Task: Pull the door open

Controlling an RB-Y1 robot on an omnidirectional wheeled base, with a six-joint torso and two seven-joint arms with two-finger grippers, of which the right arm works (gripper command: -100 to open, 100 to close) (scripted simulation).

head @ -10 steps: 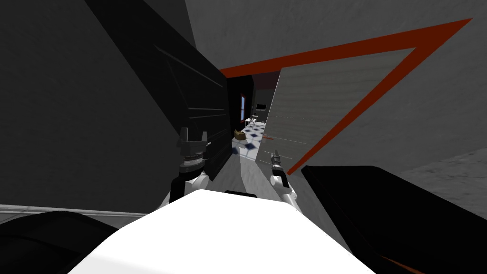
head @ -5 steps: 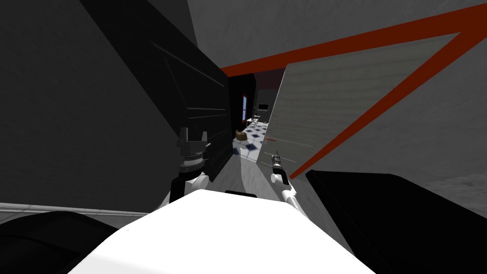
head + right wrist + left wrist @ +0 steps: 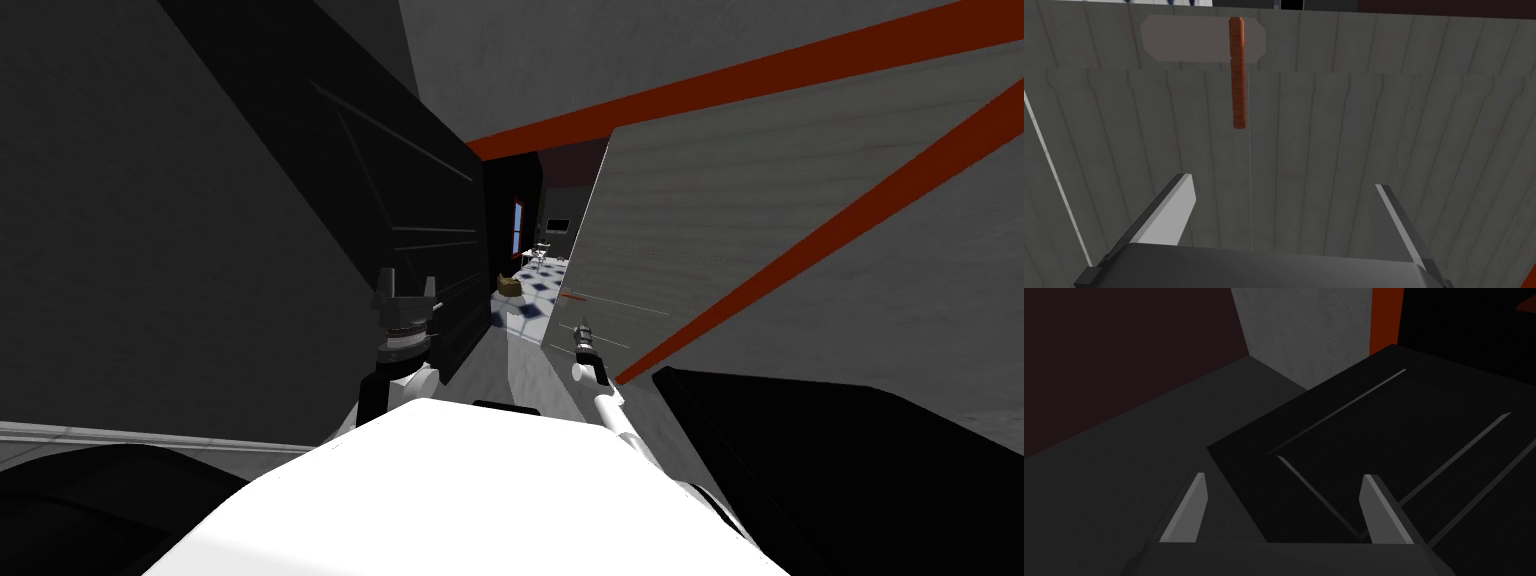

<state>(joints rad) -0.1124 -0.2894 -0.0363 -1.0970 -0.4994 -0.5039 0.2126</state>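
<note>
The grey planked door (image 3: pixel 720 230) stood partly open on the right of the doorway, inside its red frame (image 3: pixel 740 80), with a strip of chequered floor (image 3: pixel 535 290) showing through the gap. Opposite it, on the left, rose a dark panelled block (image 3: pixel 420 230) (I could not tell what it was).

The left gripper (image 3: pixel 406 280) hung close beside that block with its jaws spread and nothing between them. The right gripper (image 3: pixel 1282 182) faced the door panel, also released and empty. The reddish-brown handle (image 3: pixel 1238 75) lay ahead of its fingertips and nearer the left blade than the right, with clear space between.

The main risk I judged was a miss. Off-centre as the hand was, closing would have caught only air or clipped the lever's tip, and a pull from there would have slipped off. Driving straight forward could have pushed the blades against the planks and swung the door back toward shut. The left hand, so near the dark block, could have scraped it if the torso turned.
</note>
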